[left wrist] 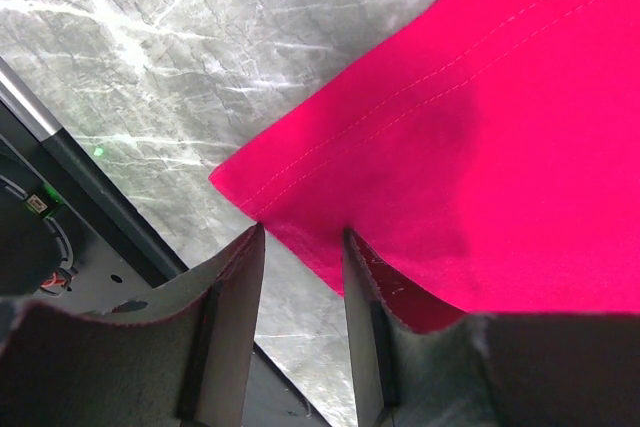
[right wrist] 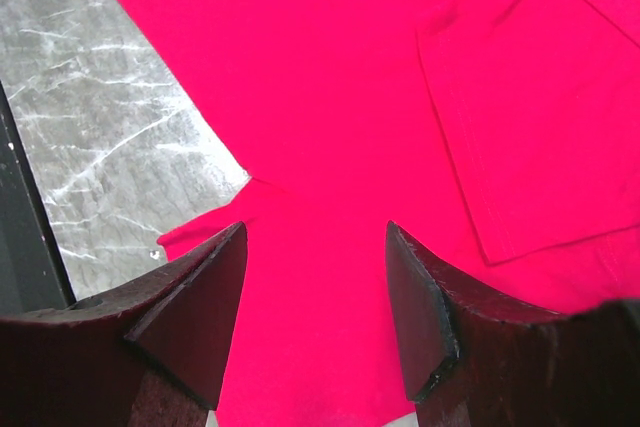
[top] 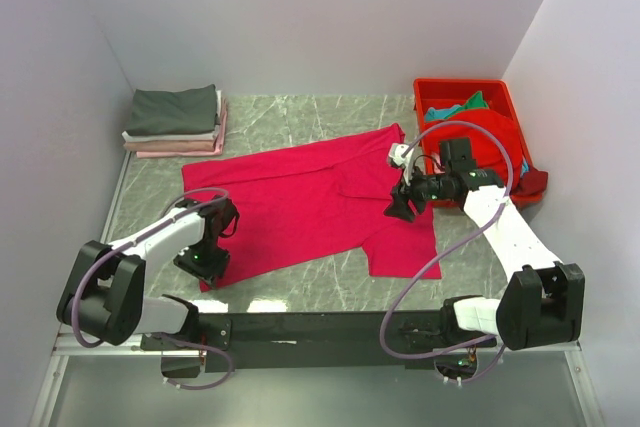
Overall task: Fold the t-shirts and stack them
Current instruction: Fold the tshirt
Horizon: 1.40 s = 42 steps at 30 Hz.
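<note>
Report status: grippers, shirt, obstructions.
Left gripper open at crimson shirt hem corner. Right gripper open over shirt. Shirt partly folded, unstacked. Red bin close at its right.

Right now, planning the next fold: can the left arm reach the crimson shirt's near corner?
Likely yes: the left gripper hangs open at that corner of the crimson shirt, nothing between.

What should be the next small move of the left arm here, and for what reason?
Probably close the left gripper on the near corner of the crimson shirt. Its fingers are open and the hem edge lies between them in the left wrist view, while the right gripper hovers open over the other side of the cloth.
</note>
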Motion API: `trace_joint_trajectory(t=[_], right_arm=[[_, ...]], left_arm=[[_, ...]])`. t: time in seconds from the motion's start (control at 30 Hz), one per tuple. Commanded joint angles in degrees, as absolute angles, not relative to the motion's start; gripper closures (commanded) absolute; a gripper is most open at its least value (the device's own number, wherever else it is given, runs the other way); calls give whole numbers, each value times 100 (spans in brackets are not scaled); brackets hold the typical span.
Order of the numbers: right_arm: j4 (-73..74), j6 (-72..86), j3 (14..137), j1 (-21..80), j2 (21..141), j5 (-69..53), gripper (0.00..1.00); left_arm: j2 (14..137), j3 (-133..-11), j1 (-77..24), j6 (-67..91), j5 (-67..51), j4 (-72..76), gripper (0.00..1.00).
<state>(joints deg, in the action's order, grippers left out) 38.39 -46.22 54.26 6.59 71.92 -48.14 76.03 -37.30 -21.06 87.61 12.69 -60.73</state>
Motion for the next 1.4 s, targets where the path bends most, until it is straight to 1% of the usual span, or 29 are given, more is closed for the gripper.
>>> trace_joint_trajectory(t=[0.0,0.1,0.13,0.17,0.2,0.23,0.3,0.43,0.57,0.63,0.67,0.73,0.77,0.8,0.87,0.9,1.07,1.27,1.37], right_arm=[[3920,-4720,5678,606,7207,-4957,36],[3964,-4729,5704,615,7207,-4957,36],[3964,-4720,5704,607,7207,-4957,36],[3990,-4720,5730,606,7198,-4957,36],[3999,-4720,5748,615,7198,-4957,36],[4016,-4720,5757,607,7198,-4940,36],[4025,-4720,5801,607,7216,-4922,36],[4087,-4720,5880,607,7277,-4922,36],[4340,-4868,5976,615,7365,-4870,36],[4621,-5350,6081,598,7444,-4834,36],[5058,-5605,6117,606,7488,-4817,36],[5605,-6588,6187,607,7558,-4711,36],[6147,-6966,6187,606,7576,-4650,36],[6379,-7640,6153,615,7576,-4414,36],[6783,-8215,5934,606,7541,-4089,36],[6846,-8627,5706,615,7480,-3739,36],[6891,-9525,4985,607,7164,-2796,38],[7215,-10071,4465,641,6645,-2409,40],[7077,-9985,4211,887,6434,-2216,41]], left_arm=[[7805,-3498,-2092,8666,1292,-5634,58],[7779,-3454,-2083,8640,1310,-5573,70],[7735,-3445,-2092,8605,1318,-5555,78],[7708,-3445,-2083,8587,1379,-5546,80],[7682,-3463,-2083,8570,1415,-5555,83],[7629,-3498,-2092,8517,1493,-5633,90],[7550,-3664,-2092,8429,1739,-5791,95],[7270,-3972,-2083,8263,2109,-6011,99],[7154,-4376,-2092,8025,2329,-6065,100],[7146,-4473,-2092,7876,2364,-6056,100],[7137,-4552,-2083,7832,2364,-6047,100],[7119,-4605,-2092,7709,2329,-6038,100],[7102,-4623,-2092,7682,2312,-6021,100],[7084,-4614,-2092,7638,2294,-5986,100],[7023,-4606,-2083,7541,2233,-5942,100],[6979,-4588,-2083,7489,2206,-5907,100],[6873,-4526,-2083,7313,2092,-5775,100],[6671,-4526,-2092,7172,2039,-5678,100],[6618,-4526,-2092,7119,2030,-5634,100]])
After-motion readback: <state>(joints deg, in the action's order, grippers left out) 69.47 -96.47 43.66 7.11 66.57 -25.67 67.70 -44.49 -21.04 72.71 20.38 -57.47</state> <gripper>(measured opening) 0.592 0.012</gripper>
